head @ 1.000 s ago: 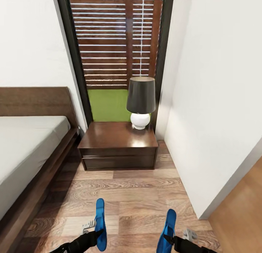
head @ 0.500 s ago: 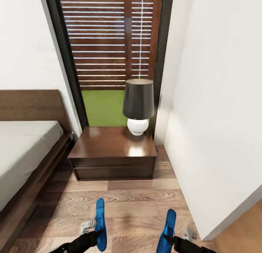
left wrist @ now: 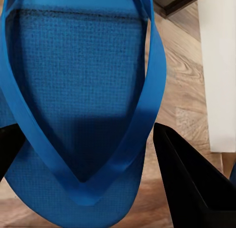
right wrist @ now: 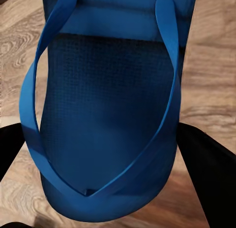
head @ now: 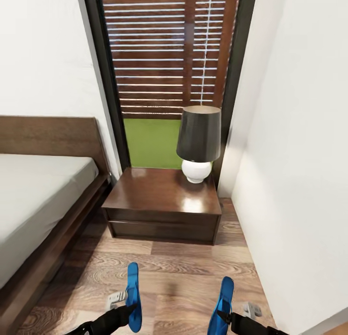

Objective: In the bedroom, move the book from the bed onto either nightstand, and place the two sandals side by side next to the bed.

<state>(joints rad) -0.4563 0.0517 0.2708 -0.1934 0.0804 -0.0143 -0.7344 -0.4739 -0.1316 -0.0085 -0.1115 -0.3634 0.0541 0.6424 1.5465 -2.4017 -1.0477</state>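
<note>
Two bright blue sandals hang over the wood floor, one in each gripper. My left gripper [head: 127,310] is shut on the left sandal [head: 133,294], whose strap and sole show close up in the left wrist view [left wrist: 78,90] between the dark fingers [left wrist: 191,188]. My right gripper [head: 221,318] is shut on the right sandal [head: 224,296], seen close in the right wrist view [right wrist: 108,114]. The bed [head: 72,219], with its off-white mattress, runs along the left. The dark wooden nightstand [head: 154,192] stands ahead beside the bed. The book is out of view.
A lamp [head: 198,142] with a dark shade and white base stands on the nightstand's right rear corner. Behind it is a tall dark-framed window [head: 164,84]. A white wall [head: 299,180] closes the right side. Wood floor [head: 179,267] lies between me and the nightstand.
The whole picture has shifted, so the camera has turned; bed, nightstand and lamp now sit further right in view. Both sandals stay held in the same places.
</note>
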